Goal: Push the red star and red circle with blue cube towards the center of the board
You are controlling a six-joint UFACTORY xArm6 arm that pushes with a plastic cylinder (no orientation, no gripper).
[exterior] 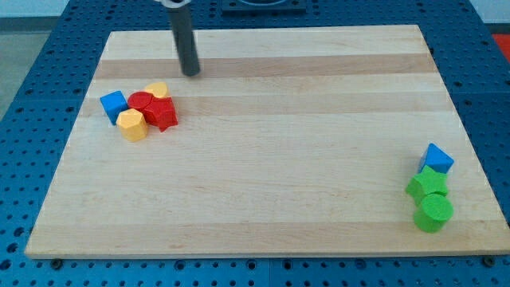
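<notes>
The red star point(162, 114) and the red circle point(141, 101) lie touching in a cluster at the view's left. The blue cube point(114, 104) sits just left of the red circle. A yellow hexagon point(132, 125) touches the cluster's lower left, and a yellow block point(158, 89) rests at its top right. My tip point(191, 73) is above and to the right of the cluster, apart from every block, near the board's top edge.
At the view's lower right stand a blue triangular block point(436, 159), a green star-like block point(428, 185) and a green cylinder point(433, 212), close to the board's point(271, 143) right edge. Blue pegboard surrounds the board.
</notes>
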